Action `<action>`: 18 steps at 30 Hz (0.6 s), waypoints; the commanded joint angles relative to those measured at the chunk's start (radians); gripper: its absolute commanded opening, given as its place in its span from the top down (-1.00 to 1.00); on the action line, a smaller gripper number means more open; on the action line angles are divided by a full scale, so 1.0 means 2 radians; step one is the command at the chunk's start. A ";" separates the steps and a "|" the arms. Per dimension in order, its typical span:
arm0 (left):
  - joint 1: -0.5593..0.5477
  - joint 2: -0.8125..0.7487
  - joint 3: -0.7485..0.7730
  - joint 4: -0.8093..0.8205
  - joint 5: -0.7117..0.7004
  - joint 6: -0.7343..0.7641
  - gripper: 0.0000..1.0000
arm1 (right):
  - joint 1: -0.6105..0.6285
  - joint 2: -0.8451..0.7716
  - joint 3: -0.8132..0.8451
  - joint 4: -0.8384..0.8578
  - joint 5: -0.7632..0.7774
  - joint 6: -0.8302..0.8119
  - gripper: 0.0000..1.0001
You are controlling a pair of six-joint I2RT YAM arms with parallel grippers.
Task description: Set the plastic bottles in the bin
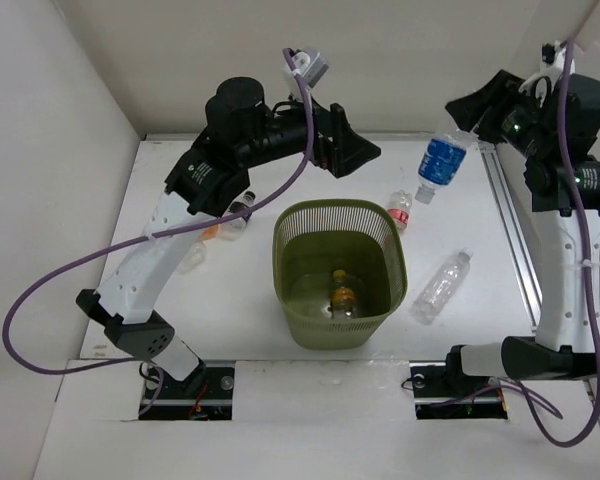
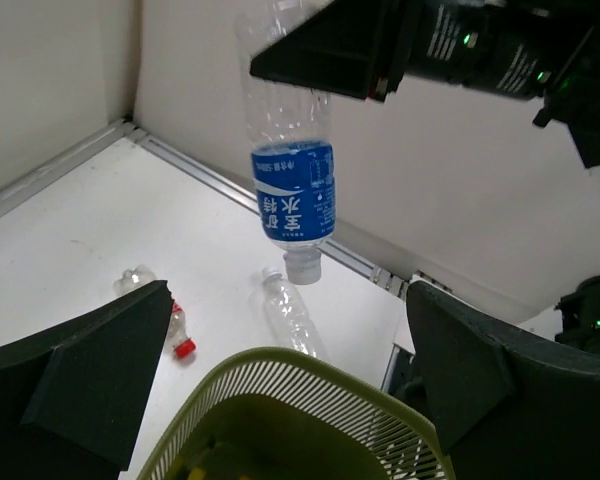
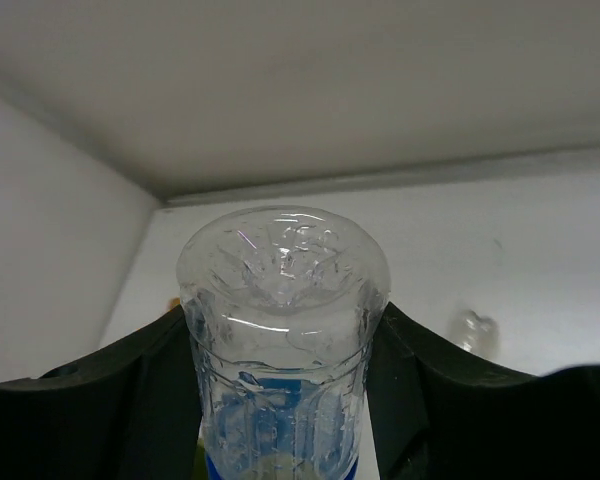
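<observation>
The olive-green mesh bin (image 1: 386, 296) stands mid-table with at least one orange-labelled bottle (image 1: 342, 296) inside. My right gripper (image 1: 464, 118) is shut on a clear bottle with a blue label (image 1: 441, 160), held cap-down in the air at the back right, clear of the bin; it also shows in the left wrist view (image 2: 293, 190) and fills the right wrist view (image 3: 283, 330). My left gripper (image 1: 355, 152) is open and empty, above the bin's far rim (image 2: 310, 367). A red-capped bottle (image 1: 400, 208) and a clear bottle (image 1: 440, 286) lie right of the bin.
More small bottles (image 1: 236, 212) lie left of the bin under my left arm, partly hidden. A metal rail (image 1: 510, 230) runs along the table's right edge. White walls close in the back and sides.
</observation>
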 commanded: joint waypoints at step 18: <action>-0.015 0.027 -0.031 0.183 0.093 -0.026 -1.00 | 0.198 0.023 0.060 0.272 -0.189 0.165 1.00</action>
